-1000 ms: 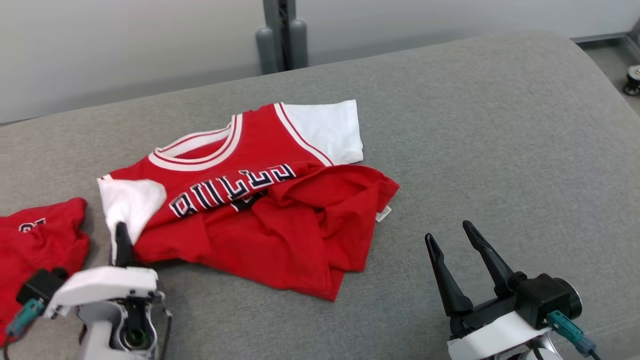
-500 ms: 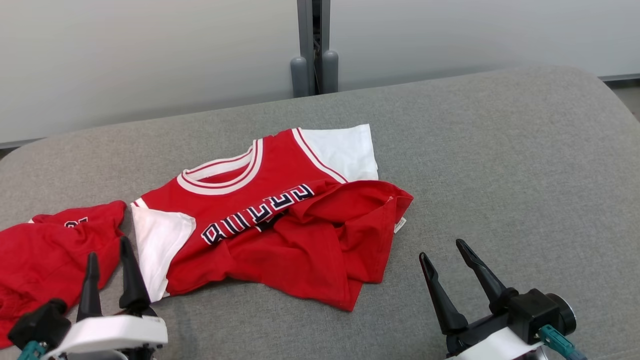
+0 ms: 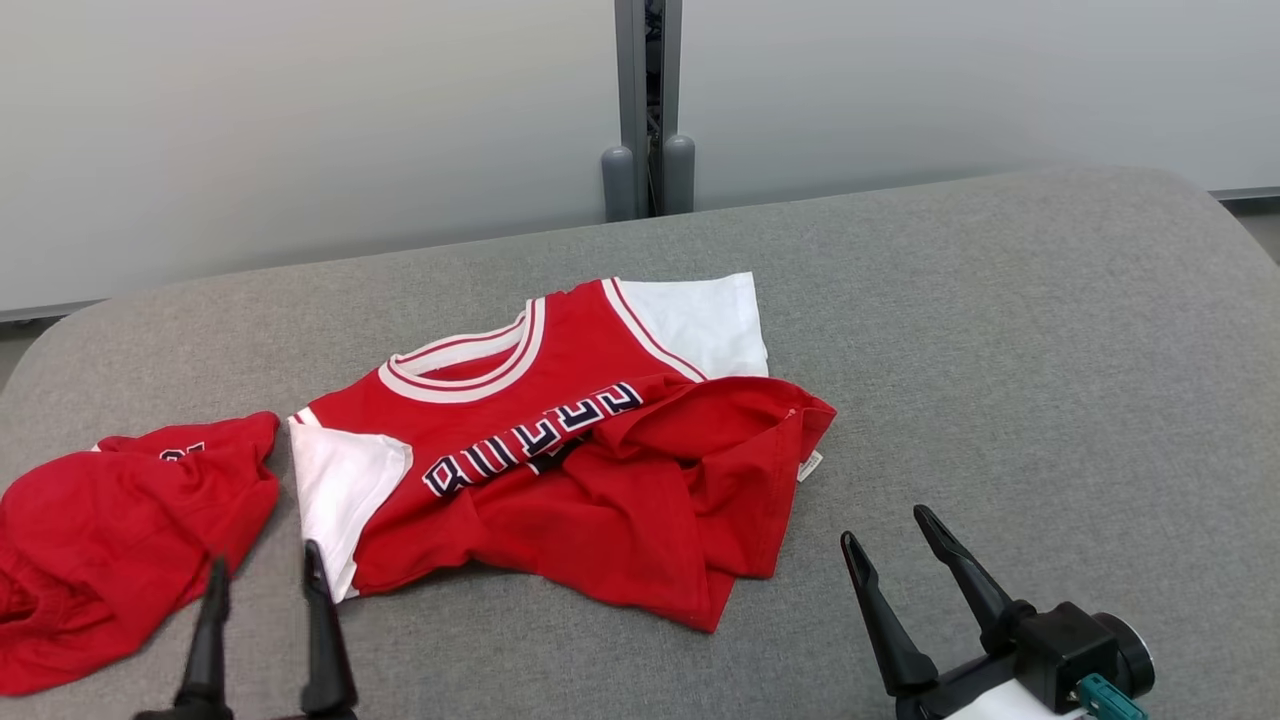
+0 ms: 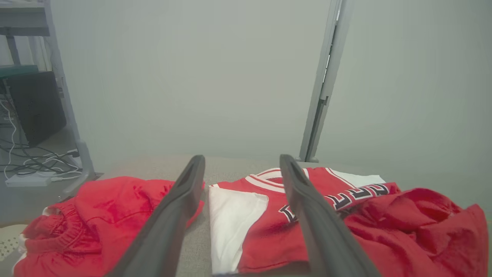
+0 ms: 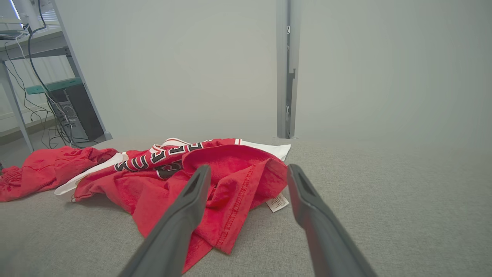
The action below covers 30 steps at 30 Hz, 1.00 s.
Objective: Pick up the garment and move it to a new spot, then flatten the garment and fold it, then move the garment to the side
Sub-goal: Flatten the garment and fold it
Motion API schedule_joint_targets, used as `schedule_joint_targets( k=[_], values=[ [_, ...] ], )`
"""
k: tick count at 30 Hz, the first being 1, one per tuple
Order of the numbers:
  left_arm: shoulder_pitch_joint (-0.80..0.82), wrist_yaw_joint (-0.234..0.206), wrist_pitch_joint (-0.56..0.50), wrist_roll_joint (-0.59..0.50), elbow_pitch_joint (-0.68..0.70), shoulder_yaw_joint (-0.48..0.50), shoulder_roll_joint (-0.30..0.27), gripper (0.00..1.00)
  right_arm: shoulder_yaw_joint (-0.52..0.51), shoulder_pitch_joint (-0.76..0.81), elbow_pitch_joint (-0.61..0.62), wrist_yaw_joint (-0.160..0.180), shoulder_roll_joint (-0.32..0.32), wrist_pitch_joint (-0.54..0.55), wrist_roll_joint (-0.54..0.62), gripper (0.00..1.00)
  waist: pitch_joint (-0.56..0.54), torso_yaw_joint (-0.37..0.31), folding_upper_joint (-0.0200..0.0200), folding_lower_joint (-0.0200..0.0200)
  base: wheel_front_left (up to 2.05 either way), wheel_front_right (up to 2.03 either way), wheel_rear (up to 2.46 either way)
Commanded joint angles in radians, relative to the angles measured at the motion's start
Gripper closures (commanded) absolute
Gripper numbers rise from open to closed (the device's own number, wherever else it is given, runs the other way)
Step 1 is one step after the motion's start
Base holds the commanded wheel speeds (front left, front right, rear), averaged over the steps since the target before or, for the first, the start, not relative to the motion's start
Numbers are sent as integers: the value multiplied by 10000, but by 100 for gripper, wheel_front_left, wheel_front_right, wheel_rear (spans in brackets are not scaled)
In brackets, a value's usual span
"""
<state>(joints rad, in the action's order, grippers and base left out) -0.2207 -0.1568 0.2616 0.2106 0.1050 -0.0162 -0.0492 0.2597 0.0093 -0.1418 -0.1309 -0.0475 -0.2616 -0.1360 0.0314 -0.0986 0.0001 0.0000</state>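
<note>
Head view: we see the red and white jersey [image 3: 560,470] lying crumpled near the middle of the grey fabric surface [image 3: 1000,350]. Its collar points toward the wall, its lower half is bunched in folds, and a small white label [image 3: 810,466] pokes out at its right edge. Just beside it on the left, a second red garment [image 3: 110,540] lies in a heap. Our left end effector [image 3: 264,562] has its fingers spread wide and empty, just in front of the white sleeve [image 3: 345,490] on the jersey's left. Our right end effector [image 3: 886,527] is also spread wide and holds nothing, near the jersey's right hem but apart from it.
</note>
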Motion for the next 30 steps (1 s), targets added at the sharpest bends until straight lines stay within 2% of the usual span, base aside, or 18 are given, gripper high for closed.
schedule_joint_targets(
  k=[1,5,8,16,22,30],
  values=[
    [-57,-73,35,-64,52,-11,-28,0,-50,33,35,3,-61,-63,42,0,-11,3,-1,0,0,0,0],
    [-458,-376,35,-676,-189,-444,-33,0,-67,174,-10,3,-59,-63,-3,0,-85,43,-1,0,0,0,0],
    [-529,-554,35,-566,-489,-574,-28,0,42,168,-86,3,-59,-63,-83,0,-123,116,-1,0,0,0,0],
    [-329,-569,36,-260,-684,-817,-30,0,293,158,-372,3,-56,-63,-320,0,-208,553,-1,0,0,0,0],
    [-488,-365,36,-367,-663,-764,-30,0,1585,-639,-2480,3,-236,-41,-837,0,-278,935,-1,0,0,0,0],
    [-522,-256,36,-410,-908,-1012,-28,0,2654,-1855,-4920,3,-181,-41,-1551,0,-279,1579,-1,0,0,0,0]
  ],
)
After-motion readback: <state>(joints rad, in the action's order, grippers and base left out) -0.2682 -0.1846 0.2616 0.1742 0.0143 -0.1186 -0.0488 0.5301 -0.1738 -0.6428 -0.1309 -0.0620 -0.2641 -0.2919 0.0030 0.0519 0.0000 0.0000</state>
